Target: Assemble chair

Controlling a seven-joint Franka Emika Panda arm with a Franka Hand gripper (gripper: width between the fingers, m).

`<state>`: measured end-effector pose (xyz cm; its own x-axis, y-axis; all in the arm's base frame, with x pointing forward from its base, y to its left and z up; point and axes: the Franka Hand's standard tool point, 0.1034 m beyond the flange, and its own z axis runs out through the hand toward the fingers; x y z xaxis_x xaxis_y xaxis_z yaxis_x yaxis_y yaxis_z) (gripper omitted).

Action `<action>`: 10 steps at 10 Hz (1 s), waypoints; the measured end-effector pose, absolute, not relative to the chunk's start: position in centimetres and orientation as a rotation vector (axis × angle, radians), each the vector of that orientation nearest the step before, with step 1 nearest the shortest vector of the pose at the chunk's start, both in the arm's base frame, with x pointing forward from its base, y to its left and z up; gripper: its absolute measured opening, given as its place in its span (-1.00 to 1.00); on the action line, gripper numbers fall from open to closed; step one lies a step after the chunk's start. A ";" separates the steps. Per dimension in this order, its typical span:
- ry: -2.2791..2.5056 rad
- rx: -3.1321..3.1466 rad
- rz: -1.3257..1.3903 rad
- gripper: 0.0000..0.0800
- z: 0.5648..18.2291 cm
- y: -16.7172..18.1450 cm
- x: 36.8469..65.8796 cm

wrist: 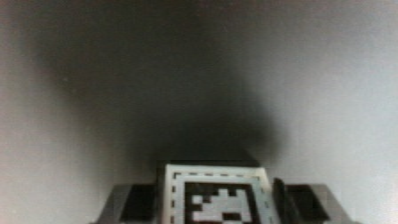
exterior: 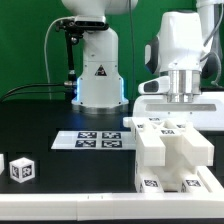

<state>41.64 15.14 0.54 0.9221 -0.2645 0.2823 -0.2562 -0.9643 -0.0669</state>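
Observation:
The chair (exterior: 170, 152) is a stepped white block of chunky slabs and bars with small black-and-white tags, standing at the exterior view's right front. My gripper (exterior: 183, 104) slants down to its low rear part. In the wrist view the dark fingers (wrist: 132, 203) sit on both sides of a narrow white tagged chair part (wrist: 215, 196), touching its sides. The gripper (wrist: 215, 205) is shut on it. The surface beyond is a blurred, very close grey-white. In the exterior view the fingertips are hidden among the white parts.
The marker board (exterior: 100, 138) lies flat on the black table, left of the chair. A small white tagged cube (exterior: 22, 169) stands at the exterior view's front left, with another piece (exterior: 2, 163) at the edge. The robot base (exterior: 98, 75) stands behind.

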 end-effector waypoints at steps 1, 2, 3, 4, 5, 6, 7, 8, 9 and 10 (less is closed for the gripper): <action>0.410 -3.053 -0.454 -0.30 0.5 15.1 41.6; 0.407 -3.052 -0.453 -0.30 0.6 15.3 41.6; 0.399 -3.037 -0.456 -0.30 1.4 16.1 41.2; 0.379 -3.030 -0.471 -0.30 2.0 16.3 40.1; 0.361 -3.036 -0.457 -0.29 2.3 16.1 38.6; 0.350 -3.037 -0.450 -0.29 2.8 15.9 37.6; 0.339 -3.043 -0.447 -0.29 3.6 14.9 36.5; 0.340 -3.046 -0.455 -0.29 4.5 13.6 36.2; 0.341 -3.043 -0.481 -0.29 5.6 12.1 36.6; 0.290 -3.050 -0.511 -0.29 6.9 10.2 37.3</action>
<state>37.33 10.16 6.86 0.9283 -0.1893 0.3199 -0.1776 -0.9819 -0.0657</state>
